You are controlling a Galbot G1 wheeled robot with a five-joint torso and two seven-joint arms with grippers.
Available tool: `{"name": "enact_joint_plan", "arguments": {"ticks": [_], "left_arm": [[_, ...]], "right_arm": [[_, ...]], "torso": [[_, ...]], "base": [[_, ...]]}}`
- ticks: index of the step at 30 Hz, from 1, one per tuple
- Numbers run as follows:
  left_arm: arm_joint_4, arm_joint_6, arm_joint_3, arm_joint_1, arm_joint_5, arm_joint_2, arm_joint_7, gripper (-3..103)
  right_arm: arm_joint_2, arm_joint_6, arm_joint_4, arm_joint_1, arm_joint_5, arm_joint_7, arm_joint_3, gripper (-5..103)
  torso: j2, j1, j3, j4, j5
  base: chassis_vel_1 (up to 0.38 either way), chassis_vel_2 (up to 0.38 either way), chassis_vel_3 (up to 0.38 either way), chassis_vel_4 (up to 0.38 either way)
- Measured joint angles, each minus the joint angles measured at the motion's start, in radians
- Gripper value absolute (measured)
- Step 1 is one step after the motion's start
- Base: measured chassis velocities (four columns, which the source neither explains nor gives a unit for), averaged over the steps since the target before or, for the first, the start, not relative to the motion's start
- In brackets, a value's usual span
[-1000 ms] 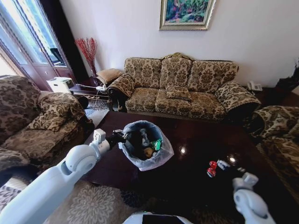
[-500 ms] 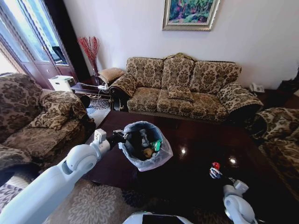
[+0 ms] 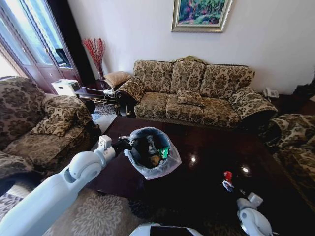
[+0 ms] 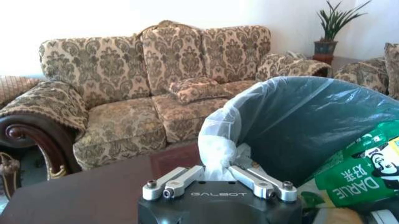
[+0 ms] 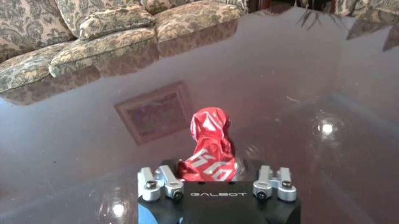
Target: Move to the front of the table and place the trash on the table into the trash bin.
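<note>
The trash bin (image 3: 150, 153), lined with a whitish-blue bag, stands on the dark table (image 3: 206, 147) at its left part. My left gripper (image 4: 218, 173) is shut on the bag's rim (image 3: 127, 147). Inside the bin lies a green packet (image 4: 358, 172) with other trash. A crushed red can (image 5: 209, 147) lies on the table's right part (image 3: 227, 175). My right gripper (image 5: 215, 181) is open with the can's near end between its jaws. In the head view my right gripper (image 3: 235, 192) is just on my side of the can.
A patterned sofa (image 3: 192, 93) stands beyond the table, with armchairs to the left (image 3: 39, 128) and right (image 3: 293, 132). A small side table (image 3: 96, 96) sits in the far left corner. A patterned rug (image 3: 98, 216) lies under the table's near edge.
My right arm has drawn back and down, bringing its gripper around the red can. The head camera shifted slightly. The left gripper and the bin stayed still.
</note>
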State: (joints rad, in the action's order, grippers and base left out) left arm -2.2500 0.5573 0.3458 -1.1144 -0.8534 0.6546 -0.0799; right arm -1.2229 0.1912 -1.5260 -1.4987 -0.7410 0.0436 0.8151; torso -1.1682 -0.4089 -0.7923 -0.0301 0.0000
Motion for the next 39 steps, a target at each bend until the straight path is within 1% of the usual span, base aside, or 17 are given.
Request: {"name": "enact_joint_plan", "arguments": {"ticks": [2, 4, 11, 14, 16, 19, 21, 22, 23, 24, 25, 26, 27, 29, 31, 38, 39], "left_arm": [[-0.005, 0.000, -0.001, 0.001, -0.001, 0.000, 0.000, 2], [-0.008, 0.000, -0.001, 0.001, -0.001, 0.000, 0.001, 2], [-0.010, -0.004, 0.007, -0.008, -0.002, -0.004, 0.001, 2], [-0.014, -0.004, 0.013, -0.012, -0.003, -0.011, 0.000, 2], [-0.016, -0.004, 0.017, -0.014, -0.005, -0.019, 0.001, 2], [-0.002, -0.004, -0.005, 0.022, -0.016, -0.026, 0.003, 2], [0.002, -0.004, -0.011, 0.034, -0.020, -0.027, 0.003, 2], [0.007, -0.003, -0.018, 0.049, -0.026, -0.029, 0.003, 2], [0.014, -0.001, -0.028, 0.070, -0.036, -0.033, 0.003, 2], [0.018, 0.002, -0.034, 0.080, -0.042, -0.035, 0.005, 2], [0.018, 0.002, -0.034, 0.080, -0.042, -0.035, 0.005, 2], [0.021, 0.003, -0.038, 0.087, -0.044, -0.038, 0.006, 2], [0.021, 0.003, -0.038, 0.087, -0.044, -0.038, 0.006, 2], [0.022, 0.005, -0.038, 0.084, -0.046, -0.039, 0.011, 2], [0.022, 0.005, -0.035, 0.078, -0.046, -0.038, 0.014, 2], [0.028, 0.001, -0.022, 0.061, -0.041, -0.035, 0.022, 2], [0.029, 0.001, -0.022, 0.065, -0.041, -0.033, 0.023, 2]], "right_arm": [[-0.001, 0.011, 0.004, 0.003, 0.000, -0.021, 0.003, 58], [-0.001, 0.013, 0.010, 0.006, 0.003, -0.033, 0.005, 58], [-0.005, -0.005, 0.022, 0.010, 0.027, -0.052, 0.009, 46], [-0.003, -0.050, -0.035, -0.008, 0.087, -0.074, 0.017, 42], [0.020, -0.064, -0.165, -0.030, 0.109, -0.084, 0.022, 35], [0.109, -0.033, -0.449, -0.039, 0.065, -0.088, 0.020, 27], [0.130, -0.021, -0.498, -0.032, 0.043, -0.089, 0.020, 22], [0.175, 0.005, -0.579, -0.012, -0.006, -0.087, 0.024, 22], [0.256, 0.039, -0.669, 0.020, -0.088, -0.071, 0.030, 12], [0.320, 0.060, -0.718, 0.042, -0.144, -0.054, 0.034, 12], [0.320, 0.060, -0.718, 0.042, -0.144, -0.054, 0.034, 12], [0.398, 0.079, -0.762, 0.066, -0.200, -0.036, 0.038, 3], [0.398, 0.079, -0.762, 0.066, -0.200, -0.036, 0.038, 3], [0.492, 0.099, -0.768, 0.091, -0.250, -0.020, 0.042, 1], [0.503, 0.097, -0.735, 0.093, -0.247, -0.020, 0.042, 1], [0.448, 0.051, -0.438, 0.094, -0.153, -0.031, -0.001, -3], [0.426, 0.042, -0.347, 0.112, -0.143, -0.027, -0.021, 1]], "torso": [[0.000, 0.000, 0.000, 0.0002, -0.0001], [0.000, 0.000, 0.000, 0.0001, -0.0005], [0.000, 0.000, 0.000, 0.0000, -0.0005], [0.000, 0.000, 0.000, 0.0006, 0.0010], [0.000, 0.000, 0.000, 0.0006, 0.0005], [0.000, 0.000, 0.000, -0.0003, -0.0002], [0.000, 0.000, 0.000, 0.0000, -0.0002], [0.000, 0.000, 0.000, 0.0000, 0.0003], [0.000, 0.000, 0.000, -0.0002, -0.0005], [0.000, 0.000, 0.000, -0.0003, -0.0007], [0.000, 0.000, 0.000, -0.0003, -0.0007], [0.000, 0.000, 0.000, -0.0005, -0.0005], [0.000, 0.000, 0.000, -0.0005, -0.0005], [0.000, 0.000, 0.000, -0.0002, -0.0004], [0.000, 0.000, 0.000, 0.0001, -0.0004], [0.000, 0.000, 0.000, 0.0004, 0.0004], [0.000, 0.000, 0.000, 0.0007, 0.0003]], "base": [[0.000, 0.000, 0.000, 0.000], [0.000, 0.000, 0.000, 0.000], [0.000, 0.000, 0.000, 0.000], [0.000, 0.000, 0.000, 0.000], [0.000, 0.000, 0.000, 0.000], [0.000, 0.000, 0.000, 0.000], [0.000, 0.000, 0.000, 0.000], [0.000, 0.000, 0.000, 0.000], [0.000, 0.000, 0.000, 0.000], [0.000, 0.000, 0.000, 0.000], [0.000, 0.000, 0.000, 0.000], [0.000, 0.000, 0.000, 0.000], [0.000, 0.000, 0.000, 0.000], [0.000, 0.000, 0.000, 0.000], [0.000, 0.000, 0.000, 0.000], [0.000, 0.000, 0.000, 0.000], [0.000, 0.000, 0.000, 0.000]]}}
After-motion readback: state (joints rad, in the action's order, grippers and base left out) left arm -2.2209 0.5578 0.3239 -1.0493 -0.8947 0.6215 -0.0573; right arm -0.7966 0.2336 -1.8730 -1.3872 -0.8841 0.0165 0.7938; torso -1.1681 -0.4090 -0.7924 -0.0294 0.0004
